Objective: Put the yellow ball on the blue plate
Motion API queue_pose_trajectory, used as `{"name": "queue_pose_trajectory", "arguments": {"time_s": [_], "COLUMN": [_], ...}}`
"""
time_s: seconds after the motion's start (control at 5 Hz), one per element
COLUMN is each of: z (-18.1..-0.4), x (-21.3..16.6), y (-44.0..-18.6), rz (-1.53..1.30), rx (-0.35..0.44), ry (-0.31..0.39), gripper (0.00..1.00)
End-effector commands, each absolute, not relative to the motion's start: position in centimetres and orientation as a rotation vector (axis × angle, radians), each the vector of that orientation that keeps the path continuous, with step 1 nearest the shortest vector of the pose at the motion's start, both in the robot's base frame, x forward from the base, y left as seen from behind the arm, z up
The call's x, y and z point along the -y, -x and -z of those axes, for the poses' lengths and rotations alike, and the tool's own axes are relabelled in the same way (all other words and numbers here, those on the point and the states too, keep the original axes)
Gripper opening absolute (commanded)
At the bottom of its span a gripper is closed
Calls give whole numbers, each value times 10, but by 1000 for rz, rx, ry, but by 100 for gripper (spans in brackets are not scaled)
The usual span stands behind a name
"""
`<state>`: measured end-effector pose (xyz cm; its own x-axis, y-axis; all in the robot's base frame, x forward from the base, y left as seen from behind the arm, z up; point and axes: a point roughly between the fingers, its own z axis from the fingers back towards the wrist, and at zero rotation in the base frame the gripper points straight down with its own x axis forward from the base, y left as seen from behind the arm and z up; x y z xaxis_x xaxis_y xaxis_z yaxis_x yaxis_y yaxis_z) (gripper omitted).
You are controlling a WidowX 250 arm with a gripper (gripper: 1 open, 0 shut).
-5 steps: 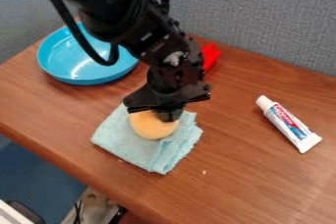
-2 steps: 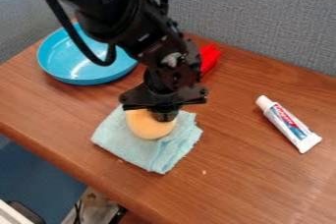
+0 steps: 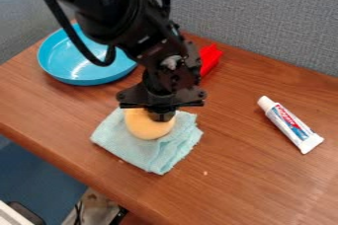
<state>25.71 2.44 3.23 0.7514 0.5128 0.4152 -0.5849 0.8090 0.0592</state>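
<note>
The yellow ball (image 3: 146, 123) rests on a pale teal folded cloth (image 3: 148, 145) near the table's front edge. My gripper (image 3: 154, 111) points steeply down onto the ball's top. Its black fingers (image 3: 168, 112) are closed against the ball's upper sides and hide its top. The ball still touches the cloth. The blue plate (image 3: 69, 57) lies at the back left of the table, well apart from the gripper and partly behind the black arm.
A red object (image 3: 209, 55) lies behind the arm. A toothpaste tube (image 3: 290, 122) lies at the right. Bare wooden tabletop (image 3: 53, 106) stretches between the cloth and the plate. The table's front edge runs just below the cloth.
The wrist has rolled a little, so the gripper's crossbar now sits slightly further left. The ball has shifted a touch to the left with it. The hand has moved slightly to the left.
</note>
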Motion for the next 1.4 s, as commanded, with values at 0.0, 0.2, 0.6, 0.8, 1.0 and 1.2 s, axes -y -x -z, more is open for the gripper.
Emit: {"name": "queue_pose_trajectory", "arguments": {"time_s": [0.0, 0.2, 0.6, 0.8, 1.0, 1.2], "z": [-8, -6, -6, -6, -6, -5], "x": [-44, -47, -51, -52, -53, -55], "y": [-226, -223, -217, -214, -211, -209], "rz": [-615, -611, -604, -600, -597, -596], "rx": [255, 233, 189, 164, 142, 123], "ry": [-304, -327, -362, -377, -389, -399], "gripper": [100, 100, 100, 100, 100, 100]}}
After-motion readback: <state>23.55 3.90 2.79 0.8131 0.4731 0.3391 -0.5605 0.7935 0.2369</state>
